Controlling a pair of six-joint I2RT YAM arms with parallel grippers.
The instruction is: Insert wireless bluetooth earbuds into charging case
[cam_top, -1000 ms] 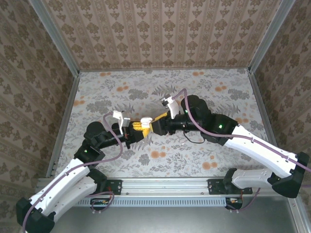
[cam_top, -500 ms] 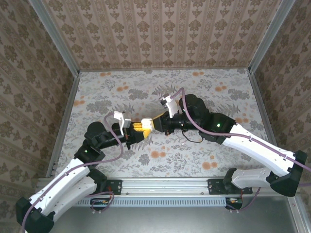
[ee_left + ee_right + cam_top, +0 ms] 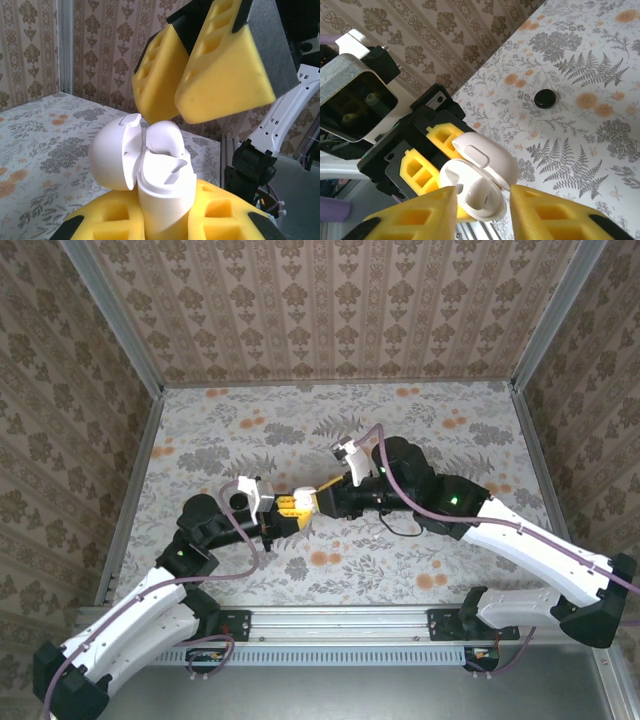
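Clamping open case (image 3: 165,185) in left gripper (image 3: 162,225), with parted right gripper (image 3: 172,112) above; next, probably pressing white earbud into case.

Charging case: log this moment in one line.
left gripper: shut on glossy white plastic charging case; lid: open; right gripper: open over it; tiny black piece: on table

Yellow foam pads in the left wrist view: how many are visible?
4: two on the right hand above the open charging case, two on the left hand below, gripping its base.
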